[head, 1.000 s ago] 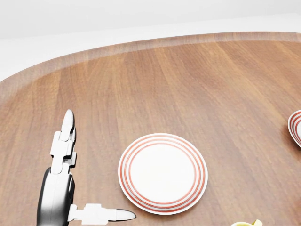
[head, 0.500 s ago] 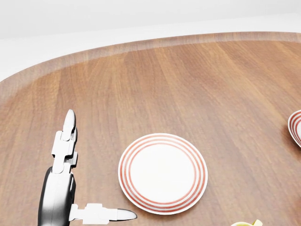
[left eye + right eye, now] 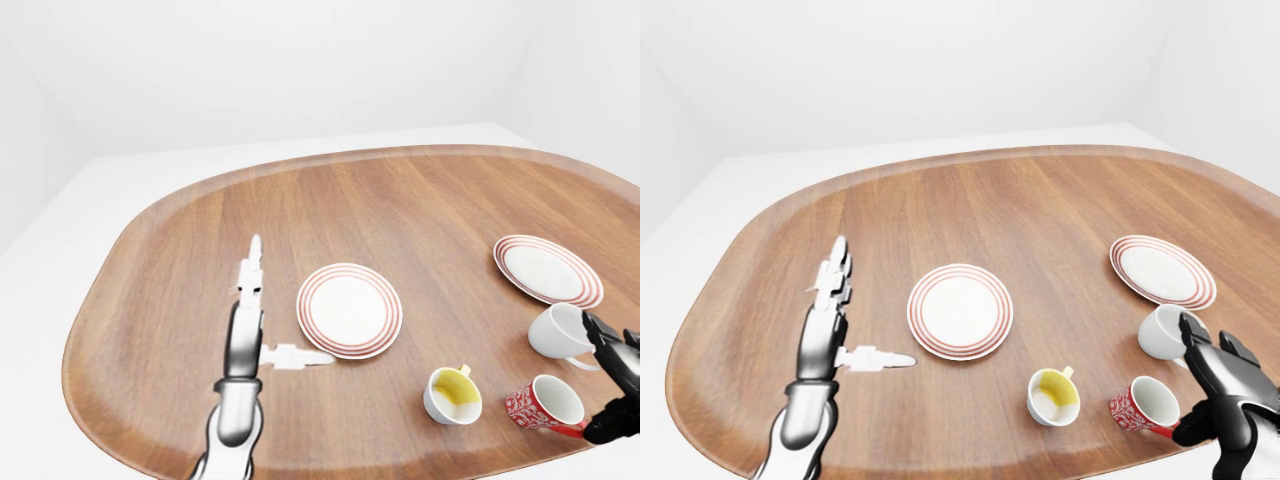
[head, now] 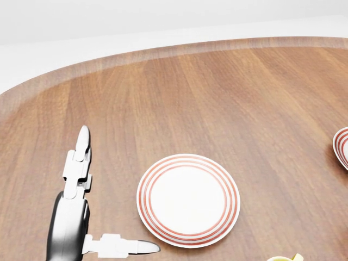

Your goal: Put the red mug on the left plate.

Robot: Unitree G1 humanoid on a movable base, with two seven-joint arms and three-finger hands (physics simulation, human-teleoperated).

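Observation:
The red mug stands upright near the bottom right of the wooden table, its white inside facing the camera. Right beside it, on its right, my dark right hand stands open with its fingers spread, not closed round the mug. The left plate, white with red rings, sits bare near the table's middle. My silver left hand lies flat and open to the left of that plate, fingers straight and thumb pointing at the plate's lower rim.
A yellow-lined mug stands left of the red mug, between it and the left plate. A white mug lies above the red mug. A second ringed plate sits at the right. The table's rim curves round on the left.
In the head view my left hand has drifted slightly to the right. The plate has not moved.

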